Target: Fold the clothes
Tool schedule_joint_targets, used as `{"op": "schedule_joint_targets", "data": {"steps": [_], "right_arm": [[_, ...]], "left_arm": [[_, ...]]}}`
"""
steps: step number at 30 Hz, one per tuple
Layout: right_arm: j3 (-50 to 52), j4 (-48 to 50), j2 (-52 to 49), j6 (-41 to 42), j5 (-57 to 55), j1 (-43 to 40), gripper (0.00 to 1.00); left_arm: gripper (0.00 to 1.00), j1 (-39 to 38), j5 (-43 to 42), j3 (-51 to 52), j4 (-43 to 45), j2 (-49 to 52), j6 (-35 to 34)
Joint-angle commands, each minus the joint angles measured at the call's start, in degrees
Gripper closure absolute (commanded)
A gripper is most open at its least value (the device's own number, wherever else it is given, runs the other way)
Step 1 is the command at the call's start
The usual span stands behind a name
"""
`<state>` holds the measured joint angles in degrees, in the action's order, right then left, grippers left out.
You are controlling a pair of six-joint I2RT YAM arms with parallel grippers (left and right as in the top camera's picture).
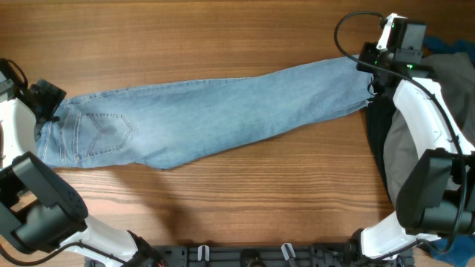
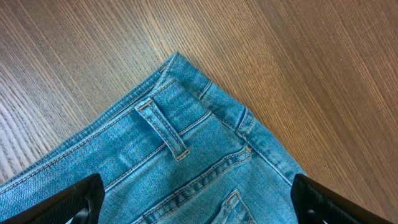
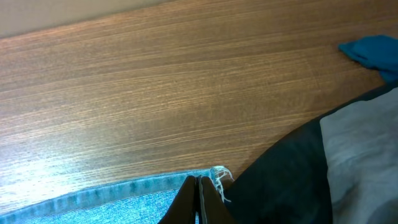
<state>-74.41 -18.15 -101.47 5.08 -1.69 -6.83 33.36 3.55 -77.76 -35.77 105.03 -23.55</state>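
One pair of jeans [image 1: 215, 111] lies flat across the counter [image 1: 223, 30], left claw [image 2: 199, 208] spread over its waistband [image 2: 205, 106], right claw [image 3: 199, 186] pinching the frayed hem [image 3: 219, 174]. That shallow pinch may slip when lifted.

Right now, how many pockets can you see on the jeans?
1: a stitched back pocket at the left end of the jeans in the overhead view. A second may be hidden underneath.

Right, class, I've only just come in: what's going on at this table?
A pair of light blue denim jeans lies stretched full length along the brown wooden table. The robot's right hand is shut on the frayed leg hem; its left hand hangs open over the waistband.
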Motion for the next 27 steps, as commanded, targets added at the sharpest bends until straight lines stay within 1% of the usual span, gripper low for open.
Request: {"op": "schedule_joint_targets", "data": {"steps": [1, 7, 8, 9, 10, 11, 12, 15, 17, 22, 27], "right_arm": [[-0.9, 0.55, -2.05, 0.24, 0.24, -0.2, 0.96], [-0.9, 0.79, -4.31, 0.5, 0.22, -0.22, 0.95], [-0.9, 0.79, -4.7, 0.68, 0.24, -0.2, 0.86], [-0.9, 0.76, -4.87, 1.14, 0.24, -0.2, 0.56], [-0.9, 0.55, -4.98, 1.18, 0.31, -0.2, 0.33], [-0.9, 0.26, -5.01, 1.18, 0.46, -0.22, 0.06], [-0.9, -0.15, -5.01, 1.2, 0.7, -0.2, 0.01], [-0.9, -1.6, -5.01, 1.36, 1.95, -0.2, 0.0], [-0.9, -3.76, -5.01, 1.38, 4.79, -0.2, 0.0], [-0.9, -12.52, -5.03, 1.14, 16.65, -0.2, 0.0], [-0.87, -18.53, -5.05, 1.49, 17.68, -0.11, 0.0]], "left_arm": [[0.04, 0.24, 0.98, -0.85, 0.07, 0.11, 0.87], [0.04, 0.24, 0.98, -0.85, 0.13, 0.11, 0.87], [0.04, 0.24, 0.98, -0.85, 0.17, 0.11, 0.87], [0.04, 0.24, 0.98, -0.85, 0.17, 0.11, 0.85], [0.04, 0.24, 0.98, -0.85, 0.17, 0.11, 0.87], [0.04, 0.24, 0.98, -0.85, 0.17, 0.11, 0.87], [0.04, 0.24, 0.98, -0.85, 0.2, 0.11, 0.87], [0.03, 0.24, 0.98, -0.85, 0.63, 0.11, 0.87], [0.02, 0.24, 0.98, -0.85, 1.4, 0.11, 1.01], [0.02, 0.31, 0.98, -0.85, 4.96, 0.11, 8.63], [0.02, 0.61, 0.98, -0.85, 6.75, 0.15, 10.32]]}}
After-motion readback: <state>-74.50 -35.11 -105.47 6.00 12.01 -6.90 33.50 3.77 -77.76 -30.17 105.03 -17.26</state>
